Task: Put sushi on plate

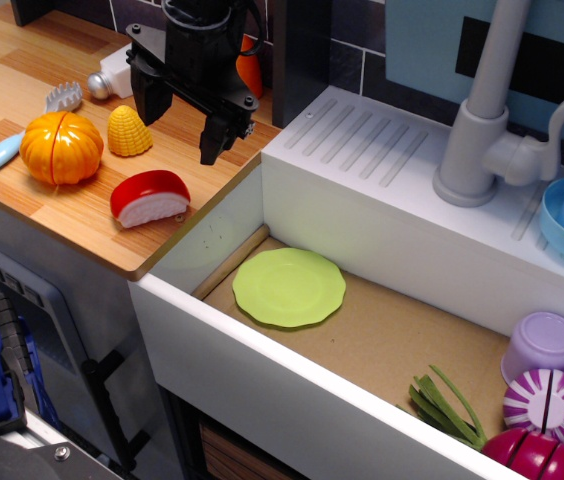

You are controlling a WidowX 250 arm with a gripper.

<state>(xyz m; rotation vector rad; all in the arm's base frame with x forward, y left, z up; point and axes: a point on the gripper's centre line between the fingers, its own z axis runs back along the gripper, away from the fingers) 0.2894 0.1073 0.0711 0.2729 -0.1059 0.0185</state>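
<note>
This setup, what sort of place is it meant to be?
Probably a toy play kitchen: a wooden counter beside a white sink with a grey faucet, plus plastic food such as the sushi and pumpkin.

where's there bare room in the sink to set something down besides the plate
The brown sink floor is bare between the green plate and the purple cup, and along the back wall. The right corner is crowded: cup, striped ball, green leaves. On the counter, the sushi has free wood toward the near edge.
</note>
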